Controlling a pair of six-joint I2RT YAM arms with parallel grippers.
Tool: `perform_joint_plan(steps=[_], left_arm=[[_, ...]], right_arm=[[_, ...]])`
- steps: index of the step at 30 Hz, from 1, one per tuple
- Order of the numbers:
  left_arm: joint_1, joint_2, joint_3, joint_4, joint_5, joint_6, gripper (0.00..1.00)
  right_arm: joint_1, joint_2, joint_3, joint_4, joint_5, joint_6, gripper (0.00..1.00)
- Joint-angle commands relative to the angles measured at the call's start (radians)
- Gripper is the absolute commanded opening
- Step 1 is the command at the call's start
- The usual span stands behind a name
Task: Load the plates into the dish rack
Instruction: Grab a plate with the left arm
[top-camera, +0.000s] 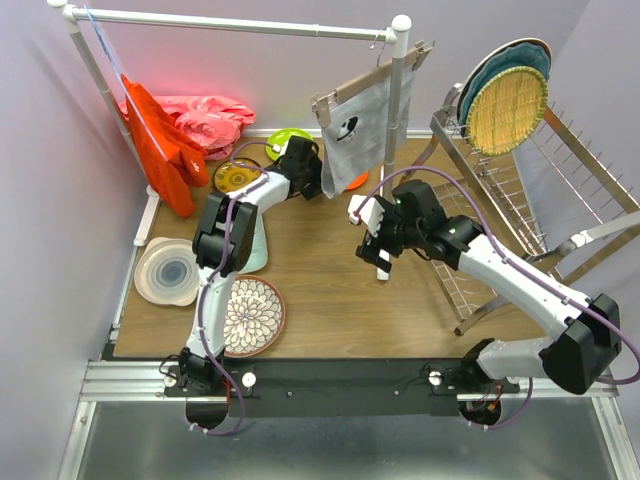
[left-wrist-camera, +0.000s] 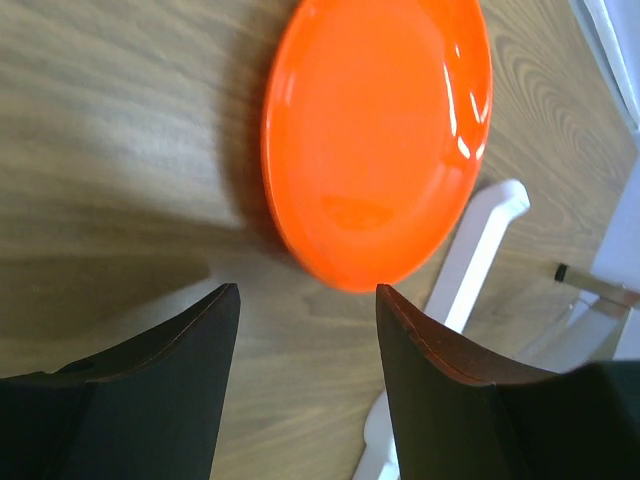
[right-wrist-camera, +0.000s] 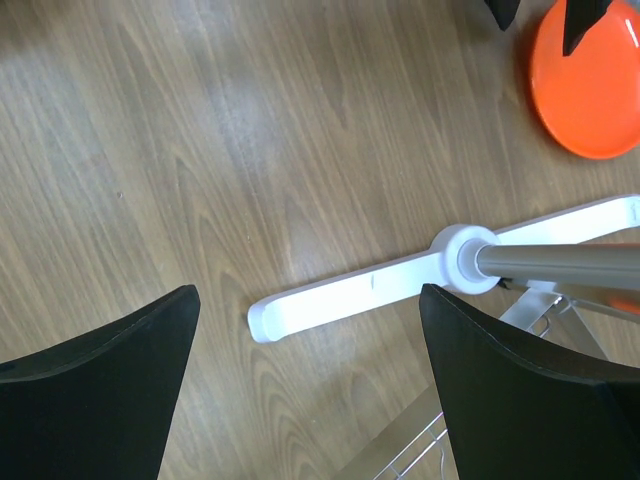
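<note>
The orange plate (left-wrist-camera: 380, 130) is pictured lying on the worktop (left-wrist-camera: 120, 130), just ahead of the jaws of the left arm (top-camera: 232, 225), which are parted with nothing gripped between them. The jaws of the right arm (top-camera: 500, 265) are spread wide above bare wood beside the white rail foot (right-wrist-camera: 350, 290). The woven yellow plate (top-camera: 507, 108) and the teal plate (top-camera: 505, 62) are seen stood upright in the dish rack (top-camera: 448, 130).

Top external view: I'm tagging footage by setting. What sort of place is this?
Likely a staged lab workcell imitating household chores, not a real kitchen: a wooden table boxed in by lilac walls, with a chrome wire dish rack and a white pipe clothes rail.
</note>
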Motion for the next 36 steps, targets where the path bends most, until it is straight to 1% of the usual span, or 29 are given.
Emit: perform_joint_plan(steps=[1,5,7,8,9,11,12,14,15,16,17,18,21,24,27,30,31,33,34,35,36], left_arm=[[0.010,0.074,0.102,-0.079,-0.065,-0.005,0.63],[0.012,0.120,0.153,-0.115,-0.094,-0.016,0.62],[0.015,0.145,0.176,-0.114,-0.091,-0.018,0.55],[0.015,0.151,0.183,-0.114,-0.095,-0.016,0.55],[0.015,0.159,0.192,-0.111,-0.096,-0.016,0.50],[0.017,0.179,0.217,-0.114,-0.096,-0.004,0.48],[0.017,0.186,0.225,-0.115,-0.096,0.002,0.44],[0.017,0.203,0.242,-0.121,-0.096,0.024,0.39],[0.017,0.205,0.242,-0.121,-0.096,0.031,0.33],[0.017,0.202,0.234,-0.118,-0.094,0.042,0.29],[0.017,0.199,0.228,-0.106,-0.129,0.053,0.26],[0.017,0.194,0.219,-0.097,-0.132,0.079,0.16],[0.020,0.165,0.171,-0.057,-0.149,0.126,0.01],[0.024,0.117,0.116,-0.011,-0.151,0.163,0.00],[0.024,0.038,0.049,0.029,-0.160,0.215,0.00],[0.027,-0.076,-0.048,0.047,-0.160,0.255,0.00],[0.033,-0.144,-0.112,0.047,-0.152,0.258,0.00],[0.041,-0.218,-0.186,0.055,-0.109,0.260,0.00],[0.043,-0.301,-0.268,0.059,-0.108,0.260,0.00],[0.049,-0.343,-0.310,0.060,-0.061,0.254,0.00],[0.050,-0.385,-0.352,0.060,-0.051,0.249,0.00]], right_arm=[[0.007,-0.008,-0.012,0.058,-0.025,0.010,0.99],[0.007,-0.020,-0.012,0.066,-0.028,0.010,0.99],[0.007,-0.024,-0.013,0.069,-0.028,0.012,0.99],[0.007,-0.025,-0.013,0.069,-0.027,0.013,0.99],[0.009,-0.027,-0.010,0.069,-0.030,0.016,0.99],[0.007,-0.031,-0.012,0.071,-0.034,0.016,0.99],[0.007,-0.034,-0.010,0.069,-0.038,0.016,0.99],[0.007,-0.048,-0.010,0.069,-0.051,0.013,0.99],[0.007,-0.053,-0.010,0.069,-0.056,0.012,0.99],[0.007,-0.065,-0.009,0.069,-0.059,0.012,0.99],[0.007,-0.070,-0.004,0.068,-0.068,0.012,0.99],[0.007,-0.076,-0.003,0.069,-0.071,0.013,0.99],[0.007,-0.091,0.013,0.069,-0.082,0.021,1.00],[0.007,-0.097,0.030,0.069,-0.087,0.038,1.00],[0.007,-0.103,0.042,0.066,-0.100,0.048,1.00],[0.007,-0.117,0.039,0.066,-0.129,0.027,1.00],[0.007,-0.122,0.025,0.067,-0.137,0.012,1.00],[0.007,-0.129,0.010,0.067,-0.154,-0.050,1.00],[0.007,-0.134,-0.005,0.068,-0.157,-0.074,1.00],[0.007,-0.136,-0.012,0.068,-0.159,-0.114,1.00],[0.007,-0.133,-0.015,0.069,-0.168,-0.129,1.00]])
